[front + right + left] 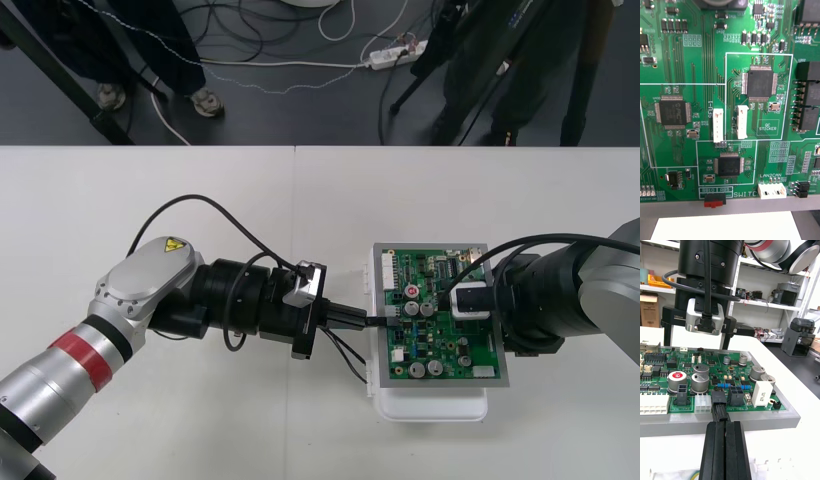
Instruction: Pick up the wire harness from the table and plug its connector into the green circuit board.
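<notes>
Left gripper [372, 319] is seen at the left edge of the green circuit board [440, 345], its arm stretched across the table [200, 200] from the left. In the left wrist view its two black fingers [715, 450] are pressed close together and clenched on the harness's small black plug [720, 413]. The plug is held level at the board's edge, with its front against a black header [717, 395] that sits between a white connector and another black one. Whether it is fully seated cannot be told.

Thin dark wires [347, 352] are seen trailing from under the left gripper, looped just above the table beside the white base [430, 405].

Right gripper [697, 346] is held upright over the board, its arm entering from the right. Its fingers [666, 333] are spread apart, one to each side of its wrist camera [705, 318], and nothing is gripped between them. In the right wrist view the board is seen from straight above.
</notes>
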